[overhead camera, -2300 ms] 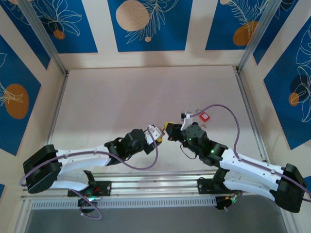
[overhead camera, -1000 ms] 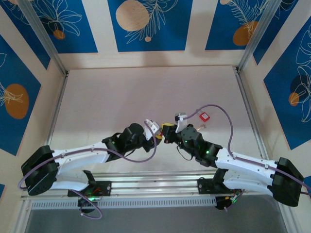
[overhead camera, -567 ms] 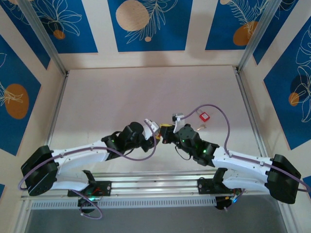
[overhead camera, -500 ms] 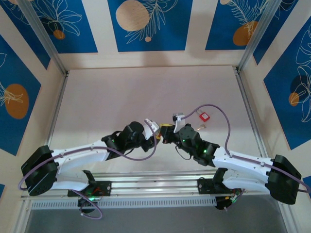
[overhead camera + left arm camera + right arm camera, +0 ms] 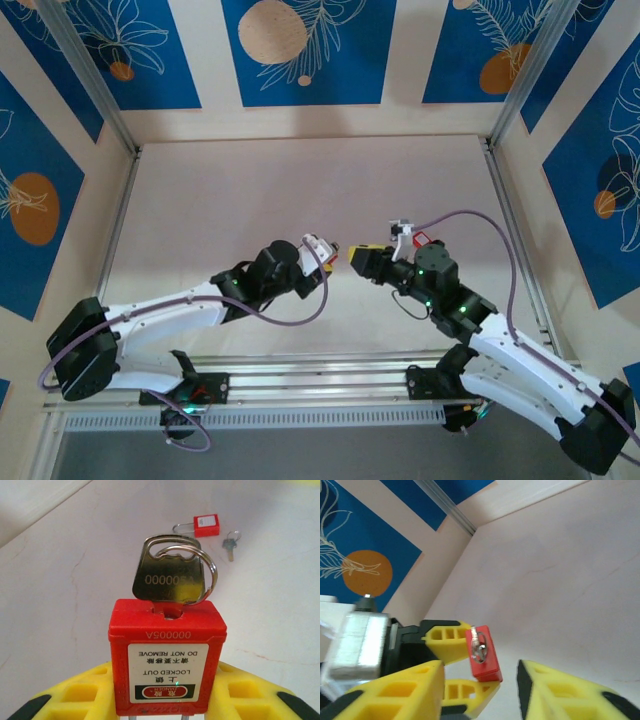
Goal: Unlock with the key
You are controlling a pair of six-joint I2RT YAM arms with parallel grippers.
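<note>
I saw my left gripper (image 5: 323, 250) pinching the red plastic padlock (image 5: 167, 655) above the pale tabletop (image 5: 250, 190) near its middle, the silver metal key (image 5: 167, 580) seated in its keyhole, while my right gripper (image 5: 362, 257) faced it from just beside, its jaws spread wide and clear of the key

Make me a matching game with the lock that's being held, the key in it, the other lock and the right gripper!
Things:
1. held padlock
2. key
3. far padlock
4. right gripper

States:
A. open, holding nothing
B. lying on the table
C. clamped in the left gripper
D. stuck in the held padlock

Pairs: 1-C, 2-D, 3-B, 4-A
</note>
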